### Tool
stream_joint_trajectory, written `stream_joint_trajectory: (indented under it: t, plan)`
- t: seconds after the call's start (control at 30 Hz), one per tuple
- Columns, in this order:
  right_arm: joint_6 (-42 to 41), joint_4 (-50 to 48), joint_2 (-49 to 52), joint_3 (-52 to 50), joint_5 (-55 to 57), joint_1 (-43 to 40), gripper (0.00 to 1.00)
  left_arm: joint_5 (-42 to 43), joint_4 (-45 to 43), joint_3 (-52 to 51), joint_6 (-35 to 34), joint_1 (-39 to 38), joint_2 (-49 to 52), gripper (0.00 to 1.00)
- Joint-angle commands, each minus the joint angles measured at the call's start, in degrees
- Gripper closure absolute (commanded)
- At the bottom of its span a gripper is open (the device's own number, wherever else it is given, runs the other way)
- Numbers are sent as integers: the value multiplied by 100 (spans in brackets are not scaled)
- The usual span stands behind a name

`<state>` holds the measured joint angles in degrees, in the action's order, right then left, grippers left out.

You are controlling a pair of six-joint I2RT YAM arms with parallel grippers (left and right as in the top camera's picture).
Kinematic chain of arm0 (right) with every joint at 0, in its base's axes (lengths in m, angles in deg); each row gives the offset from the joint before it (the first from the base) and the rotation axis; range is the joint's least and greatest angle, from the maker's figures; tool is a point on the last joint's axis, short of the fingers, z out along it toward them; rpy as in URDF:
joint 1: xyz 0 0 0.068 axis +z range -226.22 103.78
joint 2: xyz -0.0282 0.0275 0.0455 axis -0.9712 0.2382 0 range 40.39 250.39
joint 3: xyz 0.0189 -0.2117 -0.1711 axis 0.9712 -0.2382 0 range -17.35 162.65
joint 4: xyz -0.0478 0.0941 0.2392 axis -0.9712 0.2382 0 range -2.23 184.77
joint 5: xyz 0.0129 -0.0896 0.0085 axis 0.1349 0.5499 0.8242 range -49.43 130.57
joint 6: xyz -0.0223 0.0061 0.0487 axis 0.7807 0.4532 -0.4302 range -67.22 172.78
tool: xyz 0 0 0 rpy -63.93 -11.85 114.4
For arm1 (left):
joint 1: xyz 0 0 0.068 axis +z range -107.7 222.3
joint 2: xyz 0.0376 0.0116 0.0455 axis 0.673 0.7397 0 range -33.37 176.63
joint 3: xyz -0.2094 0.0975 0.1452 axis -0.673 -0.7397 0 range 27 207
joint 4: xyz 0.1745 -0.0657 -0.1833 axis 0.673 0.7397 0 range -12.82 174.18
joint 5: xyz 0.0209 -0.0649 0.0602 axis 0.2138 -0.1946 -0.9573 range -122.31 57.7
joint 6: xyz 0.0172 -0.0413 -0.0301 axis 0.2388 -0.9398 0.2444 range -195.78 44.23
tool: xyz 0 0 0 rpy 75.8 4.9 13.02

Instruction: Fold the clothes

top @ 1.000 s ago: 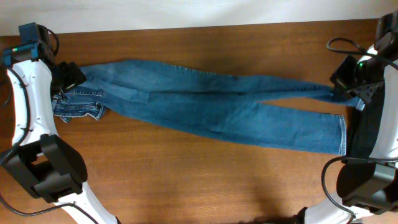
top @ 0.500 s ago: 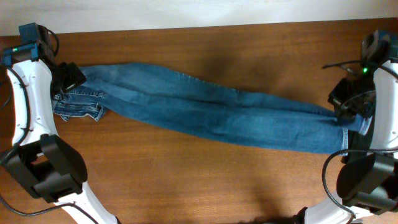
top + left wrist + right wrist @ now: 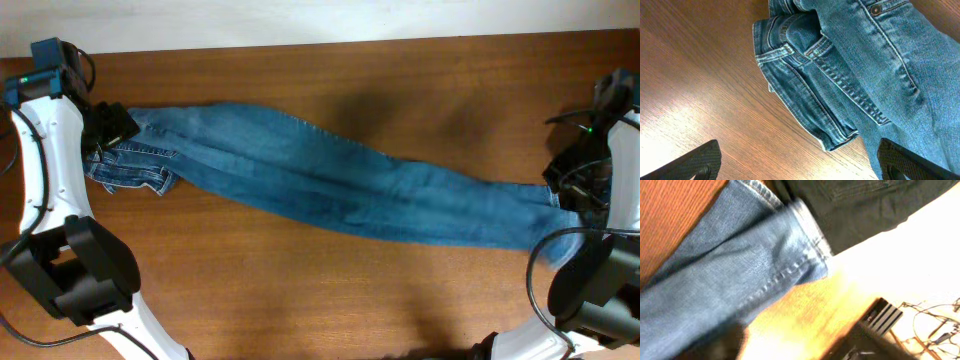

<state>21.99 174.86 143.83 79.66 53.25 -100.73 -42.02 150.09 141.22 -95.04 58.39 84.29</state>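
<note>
- Overhead: the jeans (image 3: 350,190) lie stretched across the table (image 3: 300,300), waist at the left and hems at the right. Their long axis runs left to right, dipping toward the right.
- One leg seems to lie along the other, so we judge the lengthwise fold done. The crosswise folds are left, and the waist is bunched.
- The left claw (image 3: 108,128) hangs at the waist, and the right claw (image 3: 572,185) is by the hems.
- Left wrist: we see the waistband and pocket seams crumpled on the wood. The left claw's fingers (image 3: 695,162) stand wide at the lower corners with nothing between them, so it is released.
- Right wrist: the view is blurred. A hem lies near the table's edge. The right claw is released.
</note>
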Motion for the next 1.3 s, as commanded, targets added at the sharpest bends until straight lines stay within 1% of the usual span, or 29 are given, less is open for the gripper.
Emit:
stream_joint_trajectory:
  t: [0.0,0.27,0.4,0.5,0.63,0.87,1.0,1.13,1.27]
  plan:
    - [94,13,-116,-37,83,11,1,-59,11,20,-57,20,52,1]
    - [68,164,-181,-37,-9,0,1,-61,11,20,-57,20,52,1]
    - [46,210,-603,-37,-319,-144,1,-50,9,20,-57,20,52,1]
    - [48,173,-1119,-37,-452,-306,1,610,-39,20,-55,20,55,1]
    - [52,219,-1526,-37,-457,-363,1,1169,-234,20,-31,20,164,1]
    - [52,280,-1604,-37,-564,-363,1,1368,-511,20,33,22,925,1]
    - [52,352,-1604,-37,-564,-363,1,1821,-1084,20,116,20,1158,1]
    - [52,356,-1604,-37,-566,-363,1,2376,-1438,20,107,20,1325,1]
    - [57,356,-1604,-37,-605,-363,1,2498,-1613,20,-24,20,1506,1]
